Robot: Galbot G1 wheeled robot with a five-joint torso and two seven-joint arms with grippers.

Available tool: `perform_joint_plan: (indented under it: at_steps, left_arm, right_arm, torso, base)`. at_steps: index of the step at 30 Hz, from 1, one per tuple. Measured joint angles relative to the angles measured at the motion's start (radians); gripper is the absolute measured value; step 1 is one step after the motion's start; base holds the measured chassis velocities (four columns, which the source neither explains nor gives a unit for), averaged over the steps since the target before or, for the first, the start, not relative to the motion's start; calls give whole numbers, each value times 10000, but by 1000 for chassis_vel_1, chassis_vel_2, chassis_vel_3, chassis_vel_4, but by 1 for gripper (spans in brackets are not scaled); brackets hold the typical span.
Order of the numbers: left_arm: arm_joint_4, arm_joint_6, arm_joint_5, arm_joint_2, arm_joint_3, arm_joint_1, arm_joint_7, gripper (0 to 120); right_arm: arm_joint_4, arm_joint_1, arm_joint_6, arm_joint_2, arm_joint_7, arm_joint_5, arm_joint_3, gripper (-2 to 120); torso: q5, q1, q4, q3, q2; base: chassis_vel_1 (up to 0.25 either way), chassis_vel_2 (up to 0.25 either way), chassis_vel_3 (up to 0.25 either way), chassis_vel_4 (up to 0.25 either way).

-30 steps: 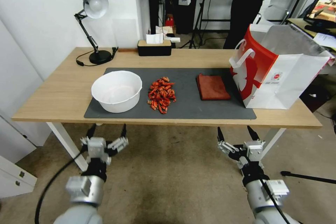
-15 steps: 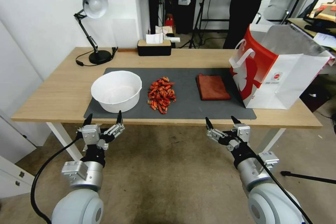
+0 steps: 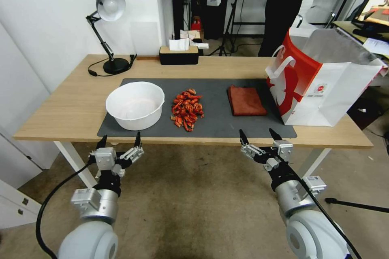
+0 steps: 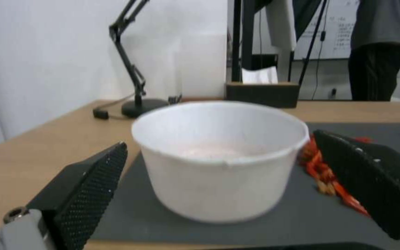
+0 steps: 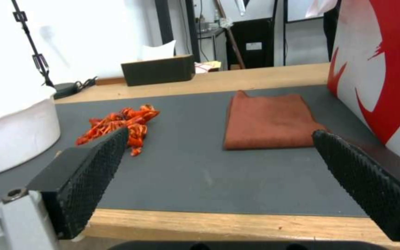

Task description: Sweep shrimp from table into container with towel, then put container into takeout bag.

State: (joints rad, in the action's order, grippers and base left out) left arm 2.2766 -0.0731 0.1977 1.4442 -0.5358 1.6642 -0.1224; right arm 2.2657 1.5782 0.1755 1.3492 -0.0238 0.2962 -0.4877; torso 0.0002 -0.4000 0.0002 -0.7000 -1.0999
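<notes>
A heap of red-orange shrimp (image 3: 187, 110) (image 5: 119, 124) lies mid-mat on the table (image 3: 69, 105). Left of it stands the white round container (image 3: 135, 105) (image 4: 218, 158). The folded rust-red towel (image 3: 245, 100) (image 5: 268, 120) lies flat to the right, and the white and red takeout bag (image 3: 320, 81) (image 5: 385, 69) stands upright beyond it. My left gripper (image 3: 118, 141) (image 4: 227, 194) hovers open just before the table's front edge, facing the container. At the same edge my right gripper (image 3: 258, 135) (image 5: 223, 180) is open, facing the towel. Both hold nothing.
A black desk lamp (image 3: 106, 28) stands at the back left and a black tissue box (image 3: 178, 54) at the back middle. The dark grey mat (image 3: 219, 121) covers the table's centre. A person stands behind the table. Bare floor lies under my arms.
Over the last second both arms rose slightly and moved toward the table's front edge. In the last half second the right gripper shifted slightly right; the left barely moved. Table items stayed put.
</notes>
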Motion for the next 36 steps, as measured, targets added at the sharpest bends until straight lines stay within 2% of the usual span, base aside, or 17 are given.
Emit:
perform_joint_plan:
  at_steps: [10,13,17,19,20,22,23,25,26,28,29,30,31,32,33,35,36]
  left_arm:
    - [-133,-14,674,-894,-517,-613,66,100]
    - [-908,-232,1475,-2690,-708,-1907,242,100]
    - [-1263,-231,1669,-3178,-727,-2351,395,100]
    - [-1958,-101,2166,-4175,-765,-3251,987,100]
    - [-1958,-101,2166,-4175,-765,-3251,987,100]
    - [-2742,128,3070,-5578,-683,-4246,1909,100]
    - [-2742,128,3070,-5578,-683,-4246,1909,100]
    - [-3455,398,3872,-7037,-352,-5228,2803,100]
    - [-3455,398,3872,-7037,-352,-5228,2803,100]
    - [-4108,316,4391,-8235,243,-6386,3992,100]
    - [-4108,316,4391,-8235,243,-6386,3992,100]
    - [-4448,358,4424,-8628,567,-6854,4936,100]
    - [-5009,653,4382,-9059,1005,-7421,6713,100]
    - [-5207,752,4274,-9166,1132,-7616,7455,100]
    - [-5207,752,4274,-9166,1132,-7616,7455,100]
    - [-5714,904,3458,-9422,1381,-8266,10041,100]
    - [-5714,904,3458,-9422,1381,-8266,10041,100]
  right_arm:
    - [-58,-18,-52,15,10,11,35,100]
    - [-60,-6,-51,-66,-13,11,39,100]
    - [-52,2,-52,-84,-15,10,30,100]
    - [-29,28,-52,-100,-21,6,14,100]
    - [-29,28,-52,-100,-21,6,14,100]
    - [-21,64,-56,-80,-32,-9,7,100]
    - [-21,64,-56,-80,-32,-9,7,100]
    - [-18,99,-68,-22,-38,-56,21,100]
    - [-18,99,-68,-22,-38,-56,21,100]
    - [-22,104,-99,38,-55,-74,32,100]
    - [-22,104,-99,38,-55,-74,32,100]
    - [-31,112,-108,49,-64,-78,35,100]
    - [-43,143,-168,52,-70,-79,37,100]
    - [-50,152,-197,54,-72,-80,38,100]
    - [-50,152,-197,54,-72,-80,38,100]
    - [-78,163,-232,21,-87,-80,62,100]
    - [-78,163,-232,21,-87,-80,62,100]
  torso:
    - [-3,0,-1,0,0]
    - [-6,0,-1,0,0]
    - [-5,0,-1,0,0]
    - [-9,-1,-5,-1,0]
    - [-9,-1,-5,-1,0]
    - [-6,-1,-3,-1,1]
    - [-6,-1,-3,-1,1]
    - [-3,-1,-1,-1,1]
    - [-3,-1,-1,-1,1]
    - [-1,-1,-1,-1,0]
    - [-1,-1,-1,-1,0]
    - [-1,-1,-2,0,0]
    - [-6,-2,-3,-1,0]
    - [-4,-2,-3,-1,0]
    - [-4,-2,-3,-1,0]
    - [-8,-1,-1,-1,0]
    - [-8,-1,-1,-1,0]
  base:
    - [0,0,0,0]
    - [0,0,0,0]
    - [0,0,0,0]
    - [0,0,0,0]
    - [0,0,0,0]
    - [0,0,0,0]
    - [0,0,0,0]
    - [0,0,0,0]
    - [0,0,0,0]
    - [0,0,0,0]
    - [0,0,0,0]
    - [0,0,0,0]
    - [0,0,0,0]
    - [0,0,0,0]
    - [0,0,0,0]
    - [0,0,0,0]
    - [0,0,0,0]
